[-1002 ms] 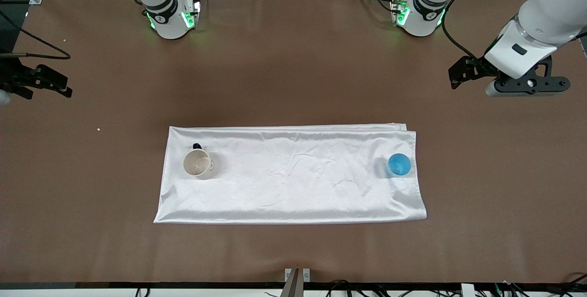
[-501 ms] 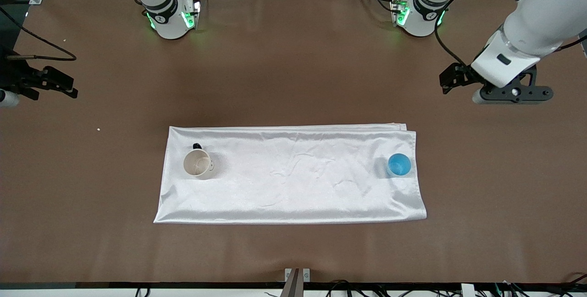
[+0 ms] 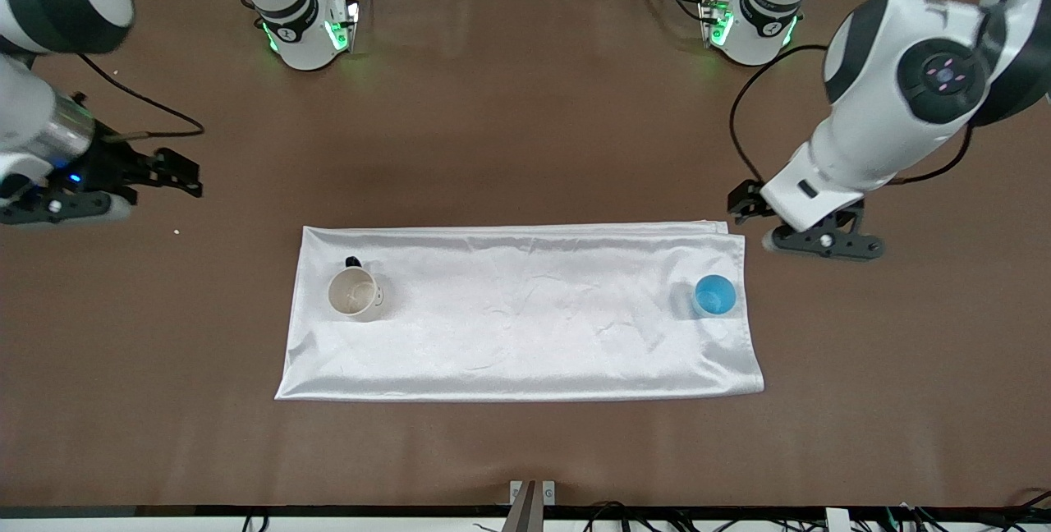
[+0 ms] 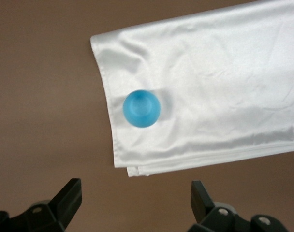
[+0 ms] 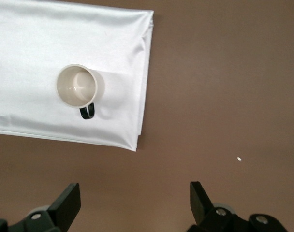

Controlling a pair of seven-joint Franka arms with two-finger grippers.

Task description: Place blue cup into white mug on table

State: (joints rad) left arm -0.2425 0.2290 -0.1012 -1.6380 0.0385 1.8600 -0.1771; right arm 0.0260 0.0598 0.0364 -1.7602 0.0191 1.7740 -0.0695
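The blue cup (image 3: 714, 296) stands upright on the white cloth at the left arm's end; it also shows in the left wrist view (image 4: 141, 108). The white mug (image 3: 355, 294) with its black handle stands upright on the cloth at the right arm's end, and shows in the right wrist view (image 5: 78, 87). My left gripper (image 3: 821, 243) is open and empty over the bare table (image 3: 525, 105), just off the cloth's corner by the cup (image 4: 136, 198). My right gripper (image 3: 57, 208) is open and empty over bare table, well off the mug's end of the cloth (image 5: 133, 200).
The white cloth (image 3: 525, 318) lies flat across the middle of the table, with folded edges. A small white crumb (image 3: 176, 231) lies on the table near the right gripper. Both arm bases (image 3: 308, 31) stand along the table's edge farthest from the front camera.
The left arm has swung over the table toward the cloth's corner by the blue cup. The right arm has moved in toward the mug's end. Cup and mug have not moved.
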